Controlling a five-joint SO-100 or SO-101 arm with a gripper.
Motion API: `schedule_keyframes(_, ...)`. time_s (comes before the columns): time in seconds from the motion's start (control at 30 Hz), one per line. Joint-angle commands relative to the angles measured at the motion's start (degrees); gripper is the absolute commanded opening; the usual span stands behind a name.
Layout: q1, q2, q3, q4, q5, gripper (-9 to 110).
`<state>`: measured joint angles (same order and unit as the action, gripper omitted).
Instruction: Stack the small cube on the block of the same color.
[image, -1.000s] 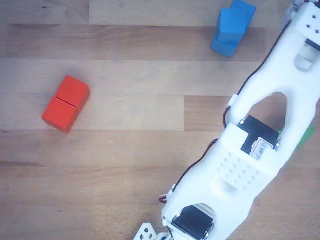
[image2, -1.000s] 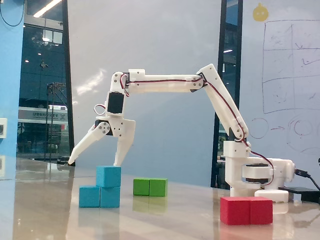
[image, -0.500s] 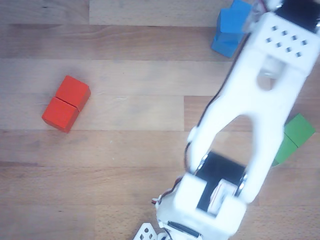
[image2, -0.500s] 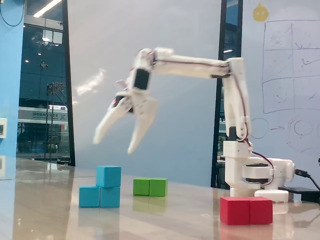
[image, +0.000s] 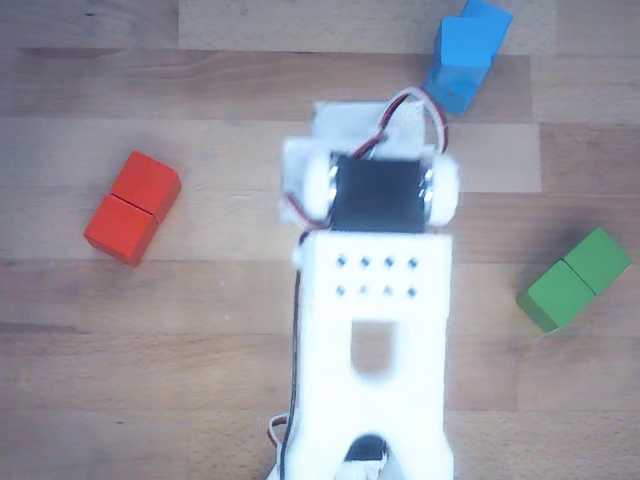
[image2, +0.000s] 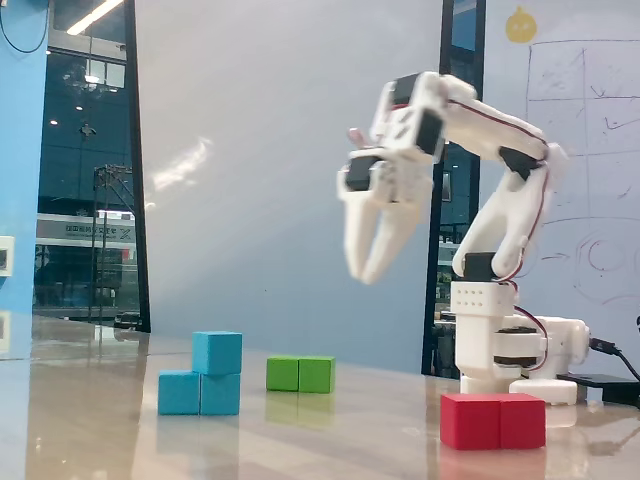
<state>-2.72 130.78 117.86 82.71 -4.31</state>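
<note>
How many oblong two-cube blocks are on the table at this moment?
3. In the fixed view: the blue block at left with the small cube on its right half, the green block behind, the red block at right front. None appear hidden.

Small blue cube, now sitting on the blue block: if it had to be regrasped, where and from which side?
Grip the small blue cube across two opposite side faces, from straight above. Its top is clear, and the blue block blocks any low approach.
</note>
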Motion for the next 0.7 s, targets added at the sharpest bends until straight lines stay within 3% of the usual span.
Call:
schedule_keyframes(0.0,-3.69,12.30,6.33,-3.43,0.44,3)
schedule_keyframes(0.4,-5.89,47.81,47.72,-21.36,-0.18,3)
schedule_keyframes(0.67,-5.63,67.15,57.22,-16.35,0.09,3)
